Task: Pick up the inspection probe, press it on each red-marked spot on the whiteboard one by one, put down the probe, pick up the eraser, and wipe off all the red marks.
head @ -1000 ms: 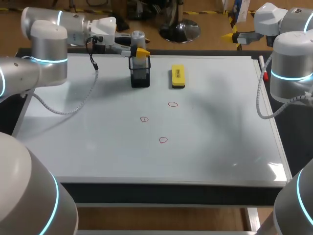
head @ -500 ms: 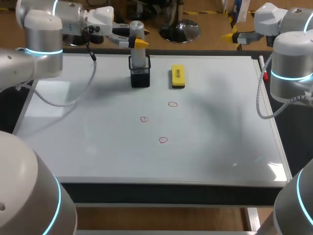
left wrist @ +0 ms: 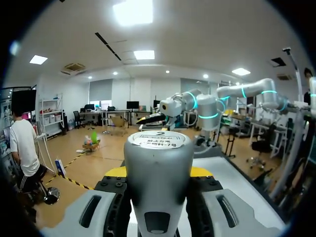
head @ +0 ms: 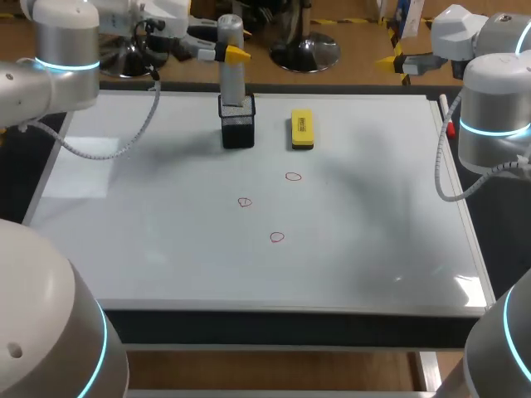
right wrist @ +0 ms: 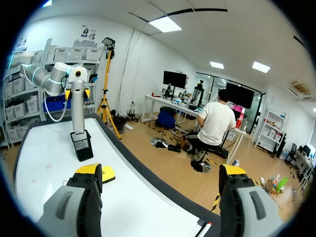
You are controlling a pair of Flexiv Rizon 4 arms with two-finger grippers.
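The inspection probe (head: pixel 231 66) stands upright at the far edge of the whiteboard (head: pixel 158 249). It is a grey cylinder, and its lower end sits at the mouth of the black holder (head: pixel 238 128). I cannot tell from here whether that end is inside the holder or just above its rim.

My left hand (head: pixel 230 53) comes in from the far left corner and is clenched on the probe's upper part. In the left wrist view the probe fills the gap between the two yellow fingertips (left wrist: pixel 115 171), with one pressed against each side and the probe's cap ahead of them.

The yellow eraser (head: pixel 302 130) lies flat on the board just beside the holder, on its right and apart from it. Three small red marks lie nearer to me, towards the middle of the board: one (head: pixel 293 176) below the eraser, one (head: pixel 244 201) below the holder, and the nearest one (head: pixel 277 237) between those two.

My right hand (right wrist: pixel 160 174) hangs off the far right corner of the table (head: pixel 274 325), well away from the probe and eraser. Its fingers are spread wide and hold nothing.
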